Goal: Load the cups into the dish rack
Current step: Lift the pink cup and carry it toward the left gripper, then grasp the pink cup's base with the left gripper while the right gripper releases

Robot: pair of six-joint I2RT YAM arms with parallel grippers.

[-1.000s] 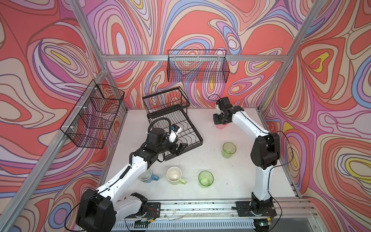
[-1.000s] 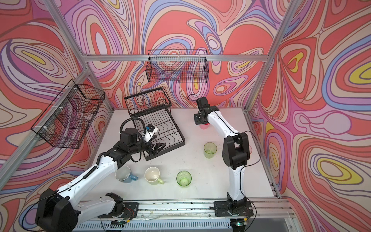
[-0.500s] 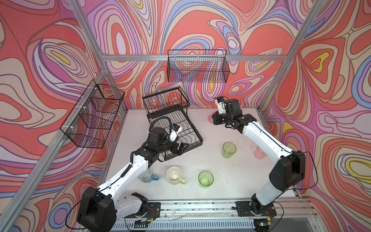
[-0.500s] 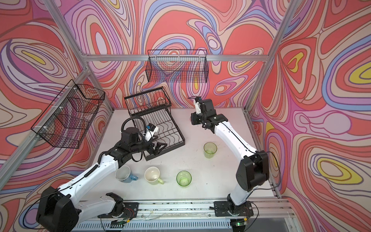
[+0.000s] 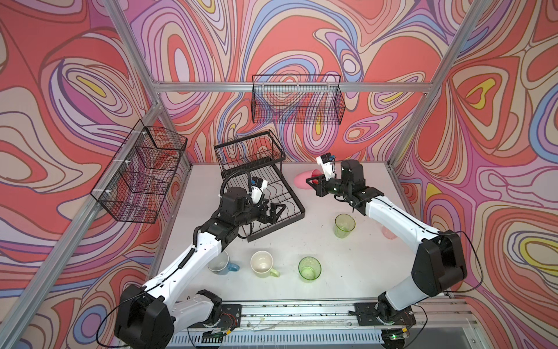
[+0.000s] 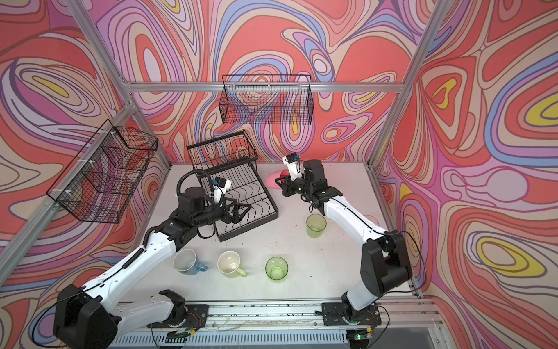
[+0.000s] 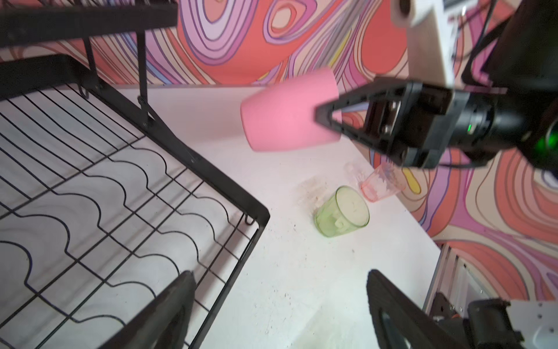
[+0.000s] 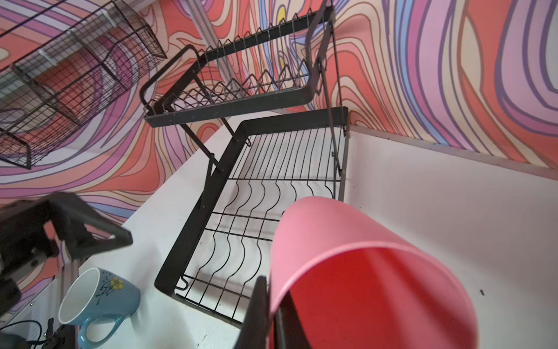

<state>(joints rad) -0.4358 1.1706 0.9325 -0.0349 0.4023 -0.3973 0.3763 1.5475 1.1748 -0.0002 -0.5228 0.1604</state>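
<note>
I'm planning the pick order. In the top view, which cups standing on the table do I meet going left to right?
blue mug → pale yellow-green mug → near green tumbler → far green tumbler → clear pink tumbler

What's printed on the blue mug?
The mug has a yellow flower on dark stems; clearest in the right wrist view.

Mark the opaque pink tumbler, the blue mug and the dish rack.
opaque pink tumbler (image 7: 283, 121): left wrist view, outer side wall.
blue mug (image 8: 125, 297): right wrist view, blue outer wall.
dish rack (image 8: 287, 122): right wrist view, lower tray's frame bar.
</note>
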